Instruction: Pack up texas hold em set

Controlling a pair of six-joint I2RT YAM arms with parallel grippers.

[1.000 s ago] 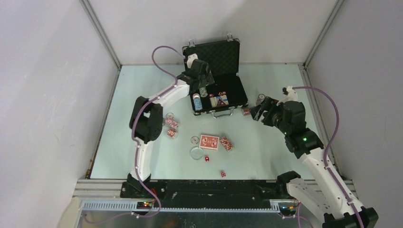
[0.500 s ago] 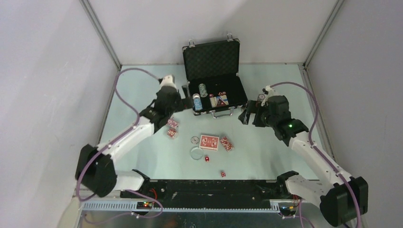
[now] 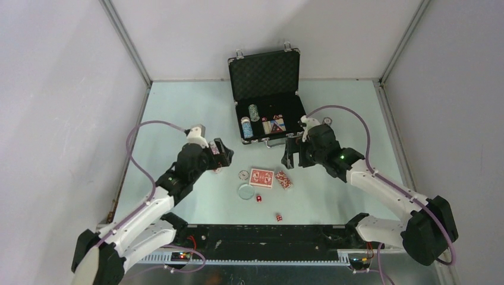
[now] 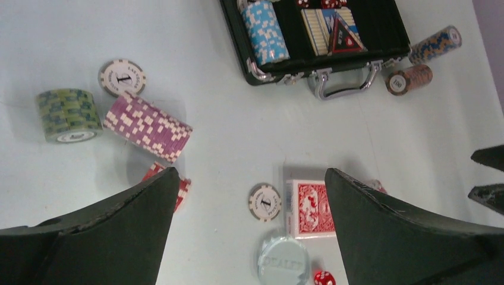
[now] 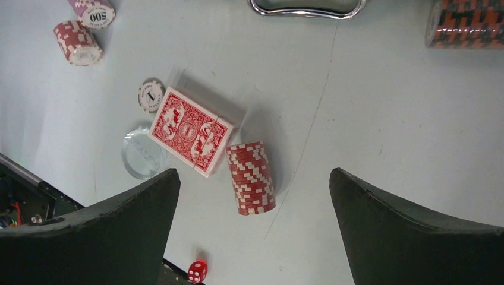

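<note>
Though foam-lined, boxy black briefcase

Bare table lies open right of the red chip stack; the card deck sits just beside that stack; clear disc and single chip crowd the deck's other side.

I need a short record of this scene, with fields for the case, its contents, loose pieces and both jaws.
case: black, lid open
inside: blue chip stack, cards
loose: red card deck, red chip stack beside it, clear dealer disc, two red dice, more chip stacks
left jaws: open, empty
right jaws: open, empty
</note>
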